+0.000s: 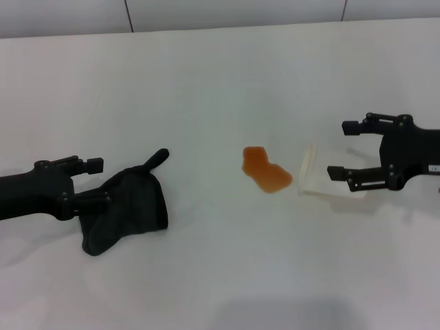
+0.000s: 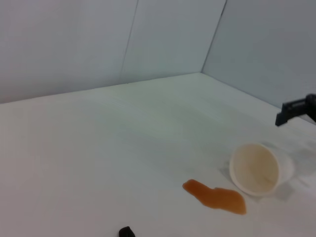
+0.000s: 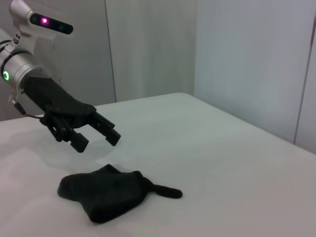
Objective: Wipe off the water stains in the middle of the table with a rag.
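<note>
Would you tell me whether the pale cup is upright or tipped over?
Tipped over: the cup lies on its side on the table, mouth facing the orange puddle.

One rag [image 1: 126, 210], one orange-brown puddle [image 1: 265, 170], one cup [image 1: 323, 177], two grippers, one table [image 1: 220, 82]

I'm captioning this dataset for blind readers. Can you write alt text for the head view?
An orange-brown puddle sits mid-table, with a pale cup on its side just beside it. The open left gripper is by a black rag; the open right gripper is by the cup.
</note>
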Tool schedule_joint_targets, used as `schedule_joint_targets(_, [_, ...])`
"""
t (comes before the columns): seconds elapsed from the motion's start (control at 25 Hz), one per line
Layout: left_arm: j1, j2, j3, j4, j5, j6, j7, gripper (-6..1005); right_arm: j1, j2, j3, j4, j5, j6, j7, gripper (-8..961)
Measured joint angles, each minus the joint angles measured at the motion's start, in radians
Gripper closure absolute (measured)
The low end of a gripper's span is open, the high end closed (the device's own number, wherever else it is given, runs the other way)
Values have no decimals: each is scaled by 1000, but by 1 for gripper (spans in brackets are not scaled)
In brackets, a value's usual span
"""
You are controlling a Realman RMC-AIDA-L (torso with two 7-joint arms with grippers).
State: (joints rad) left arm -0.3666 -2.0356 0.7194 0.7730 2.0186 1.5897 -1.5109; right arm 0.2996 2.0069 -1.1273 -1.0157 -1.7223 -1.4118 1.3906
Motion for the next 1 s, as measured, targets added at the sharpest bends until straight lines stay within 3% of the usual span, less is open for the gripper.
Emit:
schedule_joint_targets(0.28, [0, 2, 0, 1, 0, 3, -1, 112, 23, -4, 0, -199, -166, -37, 146, 87])
schedule_joint_targets(0.52, [-9, 1, 0, 6, 0, 2, -8, 112, 122, 0, -24, -343, -396, -152, 354, 88])
schedule_joint_targets(0.68, [-14, 3, 0, 4, 1, 2, -9, 112, 190, 1, -53, -394, -502, -208, 455, 88])
schedule_joint_targets(1.0, [-22, 3, 0, 1, 1, -2, -9, 111, 256, 4, -144, -399, -609, -150, 580, 89])
